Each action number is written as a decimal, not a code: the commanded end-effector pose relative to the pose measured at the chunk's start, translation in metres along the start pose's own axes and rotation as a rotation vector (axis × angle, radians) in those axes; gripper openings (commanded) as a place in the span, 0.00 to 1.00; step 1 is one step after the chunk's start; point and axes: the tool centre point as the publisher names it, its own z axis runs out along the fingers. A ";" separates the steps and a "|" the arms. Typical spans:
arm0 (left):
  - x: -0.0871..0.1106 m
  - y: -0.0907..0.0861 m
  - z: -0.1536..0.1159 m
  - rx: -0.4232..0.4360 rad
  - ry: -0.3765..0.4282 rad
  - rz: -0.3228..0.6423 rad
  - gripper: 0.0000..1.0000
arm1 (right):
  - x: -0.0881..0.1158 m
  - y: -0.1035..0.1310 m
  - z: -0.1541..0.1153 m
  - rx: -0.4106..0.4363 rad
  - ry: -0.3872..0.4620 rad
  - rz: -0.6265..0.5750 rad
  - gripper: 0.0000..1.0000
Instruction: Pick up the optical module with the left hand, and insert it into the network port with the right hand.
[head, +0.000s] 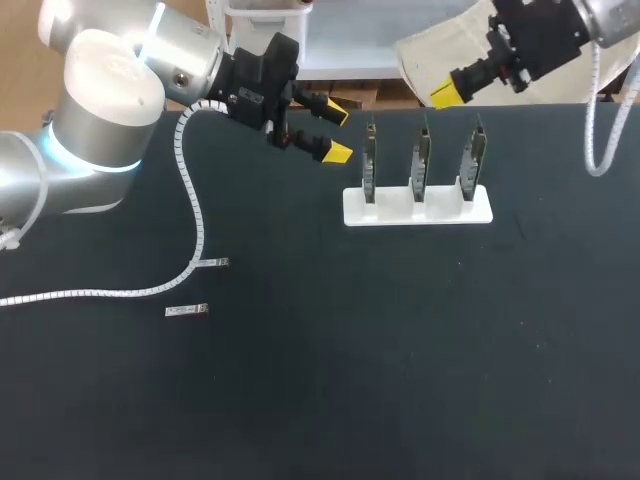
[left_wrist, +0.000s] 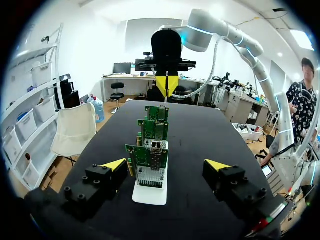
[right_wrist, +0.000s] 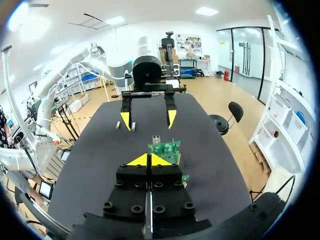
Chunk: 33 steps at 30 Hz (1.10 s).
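Two small silver optical modules (head: 187, 311) (head: 213, 263) lie on the black table at the left, also seen far ahead in the right wrist view (right_wrist: 118, 125) (right_wrist: 133, 126). A white stand (head: 418, 209) holds three upright green network cards (head: 423, 158) at the back middle. My left gripper (head: 333, 130) hovers open just left of the stand, well away from the modules. In its own view it (left_wrist: 166, 165) faces the row of cards (left_wrist: 151, 155) end on, nothing between its fingers. My right gripper (head: 445, 95) (right_wrist: 149, 160) is shut and empty, above the table's far edge behind the stand.
The left arm's white ribbed cable (head: 190, 215) trails over the table down to the modules. The black tabletop (head: 400, 360) stretches in front of the stand and to the right.
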 end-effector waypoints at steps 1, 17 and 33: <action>-0.001 0.001 0.000 0.001 0.005 -0.002 1.00 | 0.007 0.005 -0.005 0.008 0.003 0.012 0.00; -0.001 0.001 0.000 0.001 0.005 -0.002 1.00 | 0.028 0.004 -0.005 -0.019 0.044 0.045 0.00; -0.001 0.001 0.000 0.001 0.005 -0.002 1.00 | 0.029 0.000 -0.006 -0.037 0.058 0.049 0.00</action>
